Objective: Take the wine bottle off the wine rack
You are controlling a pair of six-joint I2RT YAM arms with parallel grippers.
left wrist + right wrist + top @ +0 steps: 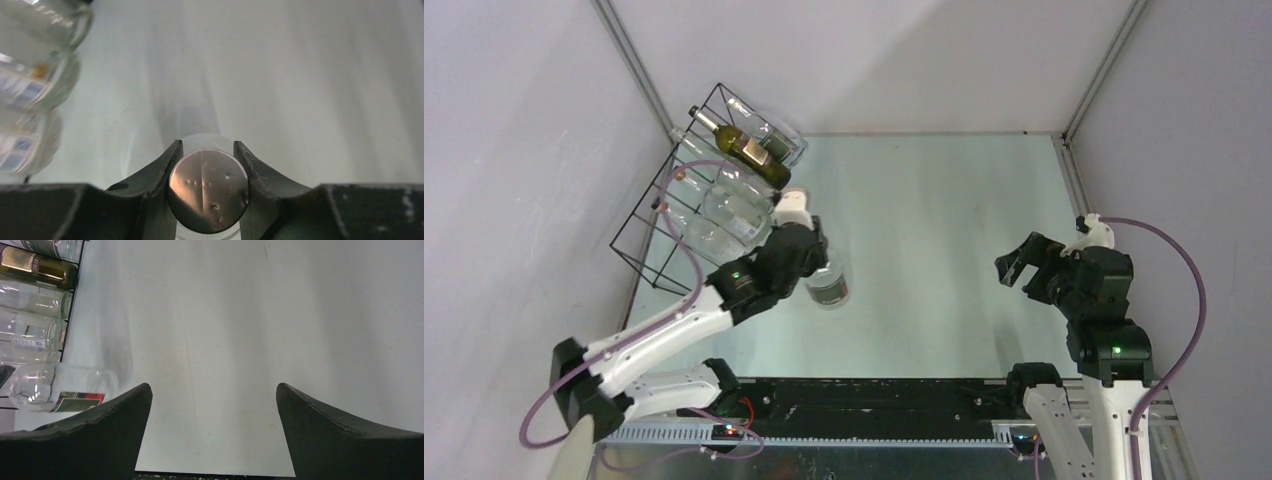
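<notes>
wine rack [665, 175]: far left corner of the worktop [944, 220], bottles [744, 150] lying inside
wine bottle [830, 290]: clear, just outside the rack, neck under the left gripper [816, 265]
right gripper [1016, 262]: jaws apart, near right edge

I can read no words: the labels on the wine bottle [60, 385] and the racked bottles [35, 335] are too blurred.

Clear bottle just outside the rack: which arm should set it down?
Left, probably: the left gripper has its jaws shut on the cap of the bottle; the right gripper stands open, empty, across the table.
</notes>
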